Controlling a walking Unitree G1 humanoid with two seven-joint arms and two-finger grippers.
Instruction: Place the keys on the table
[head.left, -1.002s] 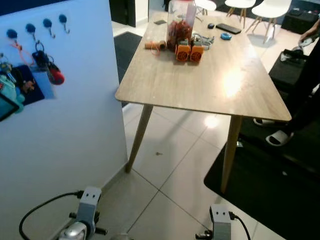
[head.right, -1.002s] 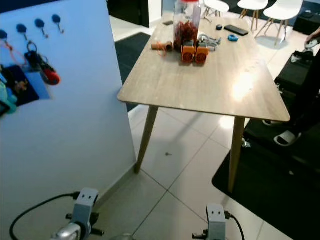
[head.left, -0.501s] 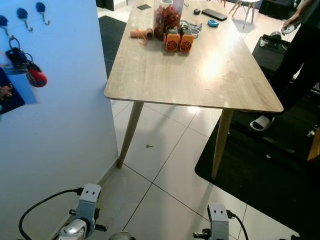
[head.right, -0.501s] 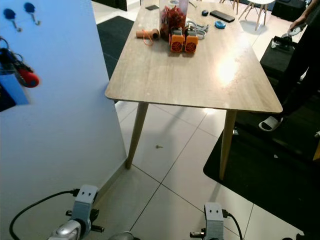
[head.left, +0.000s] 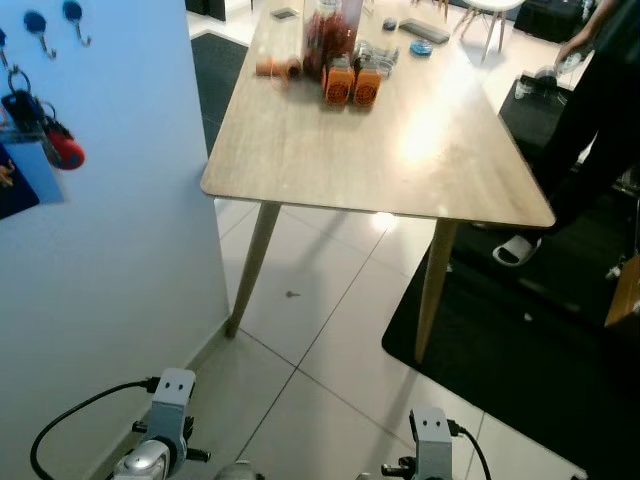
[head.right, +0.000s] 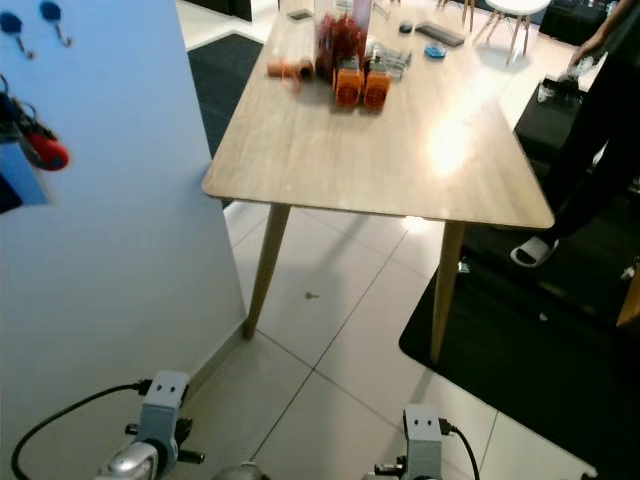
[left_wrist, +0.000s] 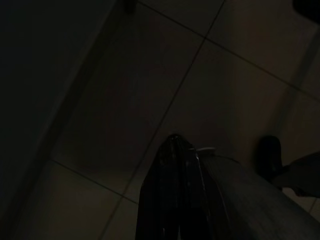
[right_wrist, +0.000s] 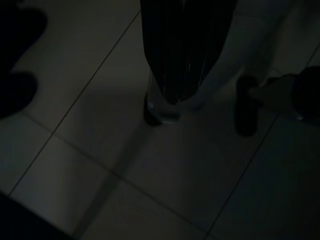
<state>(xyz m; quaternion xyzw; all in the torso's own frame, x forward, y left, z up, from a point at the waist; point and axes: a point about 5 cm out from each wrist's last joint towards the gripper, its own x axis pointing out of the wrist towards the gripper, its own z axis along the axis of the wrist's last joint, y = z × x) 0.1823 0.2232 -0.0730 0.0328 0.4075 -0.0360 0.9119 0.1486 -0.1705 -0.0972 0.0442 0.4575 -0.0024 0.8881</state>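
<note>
A bunch of keys (head.left: 40, 118) with a red fob hangs from a hook on the pale blue wall panel (head.left: 120, 230) at my left. The wooden table (head.left: 330, 155) stands ahead and to the right of that panel, its near corner close to the panel's edge. Both arms hang low over the tiled floor. In the dark left wrist view the left gripper (left_wrist: 175, 142) has its black fingers pressed together, holding nothing. My right gripper (right_wrist: 175, 95) is likewise shut and empty above the tiles.
At the table's far end stand a jar (head.left: 322, 30), two orange items (head.left: 350, 87), a roll (head.left: 272, 67) and small gadgets. A person (head.left: 600, 110) in dark clothes stands at the right on a black mat (head.left: 520, 340). More hooks (head.left: 55, 20) line the panel.
The whole view has shifted: the wall panel and keys slid left and the table's right end did too, so the camera moved. The person now shows further in. Both arms still hang.
</note>
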